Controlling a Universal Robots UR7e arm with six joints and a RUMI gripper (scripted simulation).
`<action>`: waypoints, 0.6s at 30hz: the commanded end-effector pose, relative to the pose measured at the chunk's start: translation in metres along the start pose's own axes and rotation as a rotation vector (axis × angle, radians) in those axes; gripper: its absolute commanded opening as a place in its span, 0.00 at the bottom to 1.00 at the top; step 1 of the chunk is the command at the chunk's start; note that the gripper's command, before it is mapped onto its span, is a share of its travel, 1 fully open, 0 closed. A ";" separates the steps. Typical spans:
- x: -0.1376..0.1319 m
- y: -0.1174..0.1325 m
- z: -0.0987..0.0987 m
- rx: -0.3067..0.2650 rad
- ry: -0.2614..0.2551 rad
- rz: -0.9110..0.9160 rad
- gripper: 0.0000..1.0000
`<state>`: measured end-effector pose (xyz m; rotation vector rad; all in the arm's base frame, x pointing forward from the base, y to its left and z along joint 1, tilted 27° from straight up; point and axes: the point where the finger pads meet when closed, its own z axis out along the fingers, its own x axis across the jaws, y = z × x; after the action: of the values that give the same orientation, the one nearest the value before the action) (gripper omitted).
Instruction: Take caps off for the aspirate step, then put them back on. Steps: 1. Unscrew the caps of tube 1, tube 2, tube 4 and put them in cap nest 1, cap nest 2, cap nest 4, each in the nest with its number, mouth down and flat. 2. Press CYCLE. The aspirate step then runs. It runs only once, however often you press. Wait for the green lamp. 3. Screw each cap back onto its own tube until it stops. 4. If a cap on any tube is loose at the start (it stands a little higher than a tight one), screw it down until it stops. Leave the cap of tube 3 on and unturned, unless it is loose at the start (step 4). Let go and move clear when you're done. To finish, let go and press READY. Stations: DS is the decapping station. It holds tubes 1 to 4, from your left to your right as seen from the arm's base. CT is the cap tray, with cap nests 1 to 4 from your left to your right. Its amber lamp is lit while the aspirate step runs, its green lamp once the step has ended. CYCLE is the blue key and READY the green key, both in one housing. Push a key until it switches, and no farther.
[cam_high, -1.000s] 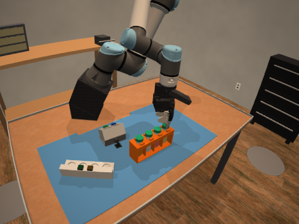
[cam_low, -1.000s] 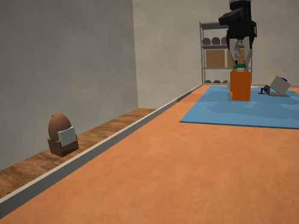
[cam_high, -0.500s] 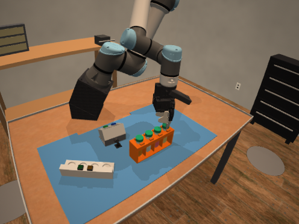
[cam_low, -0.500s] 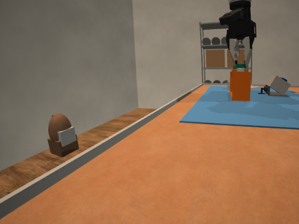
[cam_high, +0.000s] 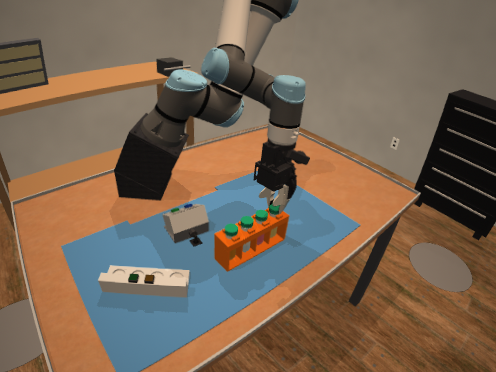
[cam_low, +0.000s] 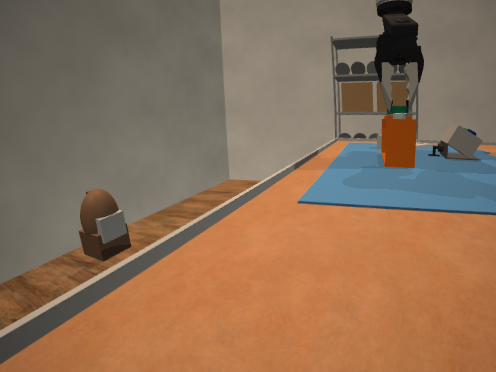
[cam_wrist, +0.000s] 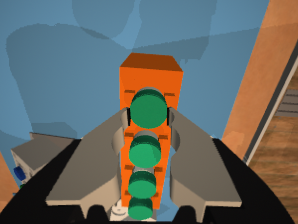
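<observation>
The orange decapping station (cam_high: 222, 254) (cam_low: 400, 144) (cam_wrist: 150, 77) holds four tubes, each with a green cap. My gripper (cam_high: 274, 207) (cam_low: 399, 111) (cam_wrist: 149, 109) points down and is shut on the tube 1 cap (cam_wrist: 148, 107), with one finger on each side. The caps of tube 2 (cam_high: 261, 215) (cam_wrist: 145, 151), tube 3 (cam_high: 247, 221) (cam_wrist: 142, 184) and tube 4 (cam_high: 231, 230) (cam_wrist: 140, 209) are on. I cannot tell whether any stands higher. The white cap tray (cam_high: 145, 288) has empty nests; its green lamp (cam_high: 133, 278) and amber lamp (cam_high: 149, 279) look dark.
The grey key housing (cam_high: 187, 223) (cam_low: 457, 144) (cam_wrist: 42, 151), with blue CYCLE key (cam_high: 188, 206) and green READY key (cam_high: 175, 210), stands beside the station, on the arm base's side. A small black bracket (cam_high: 196, 241) is by it. A raised rim (cam_high: 75, 184) edges the table.
</observation>
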<state>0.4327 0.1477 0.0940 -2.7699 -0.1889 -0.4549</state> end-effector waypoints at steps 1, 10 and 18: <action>0.000 0.000 0.000 0.020 -0.001 -0.228 0.00; 0.000 0.000 0.000 0.020 0.001 -0.425 0.00; 0.000 0.000 -0.001 0.020 0.001 -0.425 0.35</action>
<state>0.4326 0.1477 0.0943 -2.7076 -0.7762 -0.5492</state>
